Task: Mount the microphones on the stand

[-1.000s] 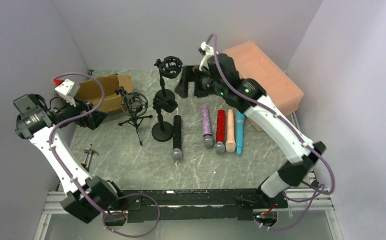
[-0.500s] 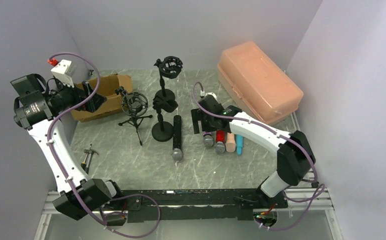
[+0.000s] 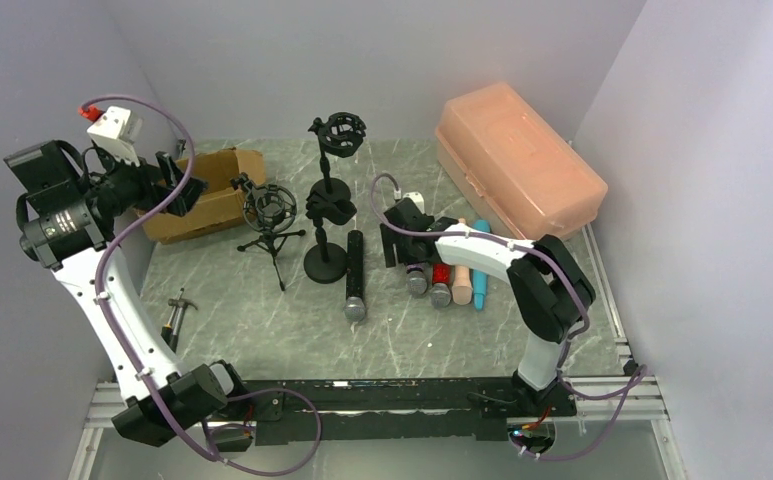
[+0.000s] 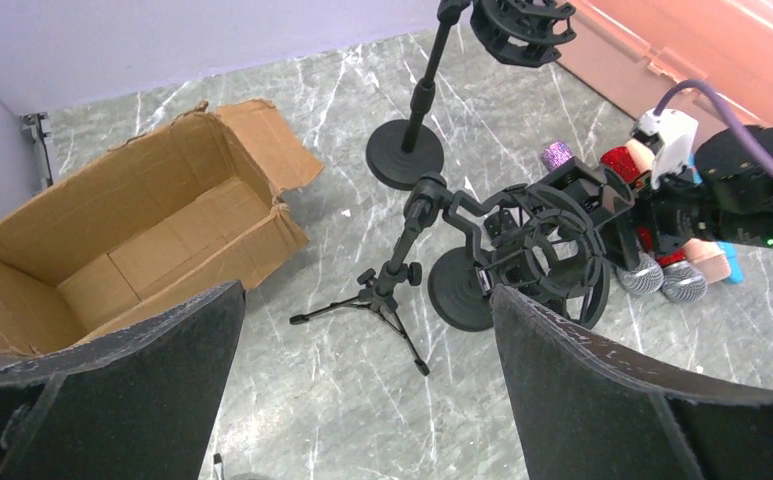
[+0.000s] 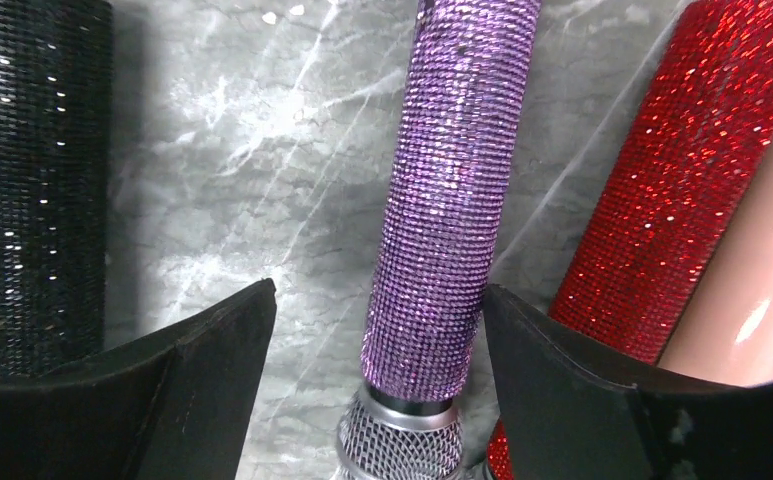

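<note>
1. Now check the right gripper (image 5: 377, 295): its jaws stand apart astride the purple microphone (image 5: 442, 200), not clamped on it.
2. Note that this microphone lies flat on the table (image 5: 242, 150) between the black microphone (image 5: 32, 180) and the red microphone (image 5: 662, 200).
3. Check the left gripper (image 4: 367, 295): jaws spread wide, holding nothing.

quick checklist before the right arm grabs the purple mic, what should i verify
1. The purple microphone lies between the fingers of the right gripper: ok.
2. Jaws shut on it: not ok, they stand open.
3. Finger clear of the red microphone: cannot tell.
4. Holder on the tall stand empty: ok.
5. The left gripper open, holding nothing: ok.
</note>
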### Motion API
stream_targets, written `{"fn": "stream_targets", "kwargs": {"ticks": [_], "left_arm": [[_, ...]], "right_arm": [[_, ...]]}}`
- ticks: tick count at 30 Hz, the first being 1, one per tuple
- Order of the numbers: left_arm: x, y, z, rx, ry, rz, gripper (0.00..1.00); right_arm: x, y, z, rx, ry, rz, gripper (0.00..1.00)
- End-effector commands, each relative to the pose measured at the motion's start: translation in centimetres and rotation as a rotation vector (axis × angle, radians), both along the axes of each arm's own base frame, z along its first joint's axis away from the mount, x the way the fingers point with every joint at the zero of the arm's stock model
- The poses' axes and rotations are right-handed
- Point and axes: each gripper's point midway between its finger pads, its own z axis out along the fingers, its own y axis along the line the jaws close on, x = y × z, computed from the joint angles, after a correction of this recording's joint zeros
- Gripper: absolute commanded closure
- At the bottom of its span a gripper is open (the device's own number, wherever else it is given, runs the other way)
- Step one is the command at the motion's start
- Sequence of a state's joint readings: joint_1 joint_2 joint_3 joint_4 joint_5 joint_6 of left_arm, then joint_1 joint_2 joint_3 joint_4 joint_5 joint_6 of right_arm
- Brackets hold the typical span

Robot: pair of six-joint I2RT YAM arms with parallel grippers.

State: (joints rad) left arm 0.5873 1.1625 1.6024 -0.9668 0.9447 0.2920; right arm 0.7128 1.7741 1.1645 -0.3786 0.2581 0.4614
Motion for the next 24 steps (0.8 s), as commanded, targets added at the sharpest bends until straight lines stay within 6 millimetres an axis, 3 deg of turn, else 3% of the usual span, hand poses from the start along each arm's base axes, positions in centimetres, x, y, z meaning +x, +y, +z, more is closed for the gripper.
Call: {"fn": "stream_targets", "kwargs": {"ticks": [1,7,11,13,16,19,24], "left_arm": [[0.0,-0.7,2.5,-0.004,-0.041,-0.033,0.01],[-0.6,-2.0,4.5,0.021,-0.114,-0.108,0.01],[-1.2,-3.5,6.0,0.044,-0.186,-0.176,0.01],[-1.4,-4.2,6.6,0.058,-0.220,-0.203,0.01],[-1.9,-5.1,7.7,0.100,-0.290,-0.249,0.01],[-2.8,-6.6,8.9,0.172,-0.393,-0.331,0.01],[-3.9,-8.7,9.8,0.394,-0.611,-0.458,0.01]], "right_arm": [[0.8,-0.3,-1.0,0.000,-0.032,-0.045,0.24],[0.2,-0.3,-1.8,0.009,-0.012,-0.053,0.39],[-0.2,-0.3,-1.9,0.013,0.002,-0.047,0.55],[-0.3,-0.2,-1.0,0.026,-0.004,-0.043,0.65],[0.0,0.4,3.5,0.085,-0.053,-0.028,0.79],[-0.5,1.2,10.0,0.191,-0.109,0.005,0.87],[-4.2,2.9,21.6,0.428,-0.182,0.152,0.90]]}}
